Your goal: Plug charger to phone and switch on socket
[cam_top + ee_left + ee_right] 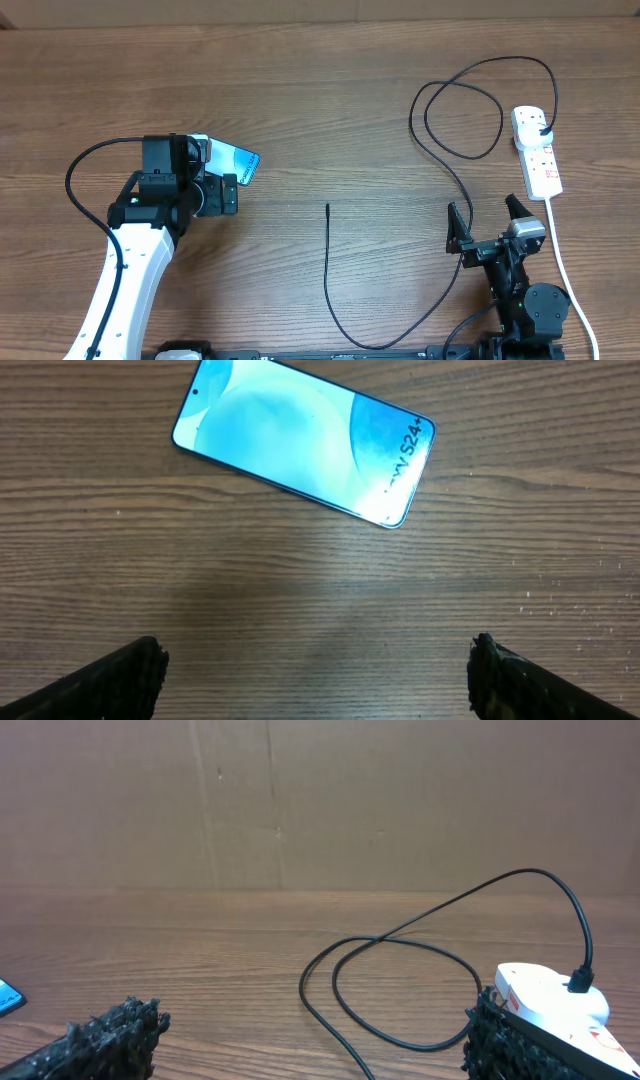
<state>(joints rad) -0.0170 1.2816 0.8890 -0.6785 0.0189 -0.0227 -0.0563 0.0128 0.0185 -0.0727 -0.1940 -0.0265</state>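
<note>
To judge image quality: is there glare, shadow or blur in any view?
Left wrist view: the phone screen glows nearly washed out, with a faint soft shadow on the table below. Overhead view: even light, sharp. Right wrist view: sharp, no glare.

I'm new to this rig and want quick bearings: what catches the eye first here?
The phone, its bright blue screen lit, lies at left by the left arm. The black charger loops from the white socket at far right, its free tip lying loose in the middle.
</note>
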